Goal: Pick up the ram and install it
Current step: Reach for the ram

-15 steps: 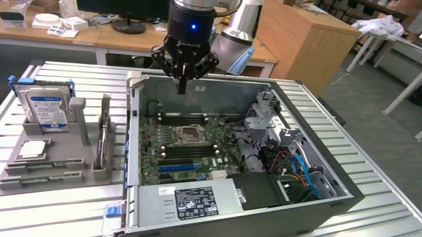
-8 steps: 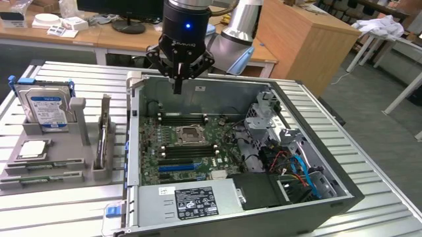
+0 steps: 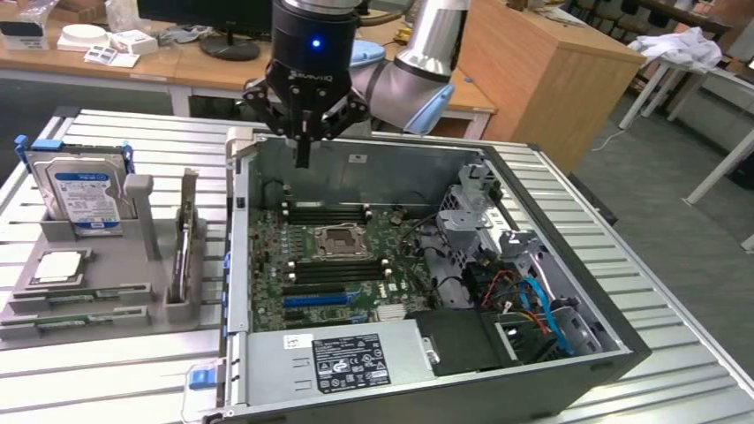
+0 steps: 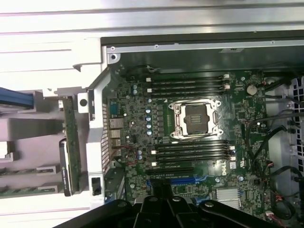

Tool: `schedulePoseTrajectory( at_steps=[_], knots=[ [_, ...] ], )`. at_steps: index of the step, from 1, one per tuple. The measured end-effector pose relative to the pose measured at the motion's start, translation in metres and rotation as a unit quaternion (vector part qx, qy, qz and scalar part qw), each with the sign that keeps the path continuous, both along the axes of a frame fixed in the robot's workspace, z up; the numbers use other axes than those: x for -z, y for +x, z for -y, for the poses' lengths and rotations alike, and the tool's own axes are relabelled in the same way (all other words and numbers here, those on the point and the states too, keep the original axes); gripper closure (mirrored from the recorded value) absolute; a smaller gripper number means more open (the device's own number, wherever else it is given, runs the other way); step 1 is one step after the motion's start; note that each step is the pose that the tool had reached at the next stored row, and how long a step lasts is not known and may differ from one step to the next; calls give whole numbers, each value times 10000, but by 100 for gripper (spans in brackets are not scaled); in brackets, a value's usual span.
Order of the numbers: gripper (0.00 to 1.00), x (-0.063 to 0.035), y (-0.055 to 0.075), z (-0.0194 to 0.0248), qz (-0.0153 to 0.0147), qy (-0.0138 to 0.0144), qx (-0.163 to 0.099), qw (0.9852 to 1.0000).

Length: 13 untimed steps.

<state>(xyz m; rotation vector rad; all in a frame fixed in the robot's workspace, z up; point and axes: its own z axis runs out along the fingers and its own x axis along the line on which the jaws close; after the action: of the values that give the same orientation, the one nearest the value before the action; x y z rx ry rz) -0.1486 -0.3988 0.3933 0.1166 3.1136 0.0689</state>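
Claw (image 3: 303, 155) hangs over the rear edge of the open PC case (image 3: 531, 389), above the motherboard (image 3: 342, 265). Fingers are pinched narrow with nothing between them. Ram (image 3: 185, 240) stands on edge in the grey holder (image 3: 141, 201) on the tabletop (image 3: 130, 375), just outside the case wall on the exterior view's left.

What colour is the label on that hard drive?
Mostly blue; the hard drive label shows best in the exterior view.
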Motion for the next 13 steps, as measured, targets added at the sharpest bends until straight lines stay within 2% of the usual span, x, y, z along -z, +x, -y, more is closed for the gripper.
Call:
schedulePoseTrajectory(
  at_steps=[13],
  knots=[
    [89,1,-302,0,0,0,0,10000]
  ],
)
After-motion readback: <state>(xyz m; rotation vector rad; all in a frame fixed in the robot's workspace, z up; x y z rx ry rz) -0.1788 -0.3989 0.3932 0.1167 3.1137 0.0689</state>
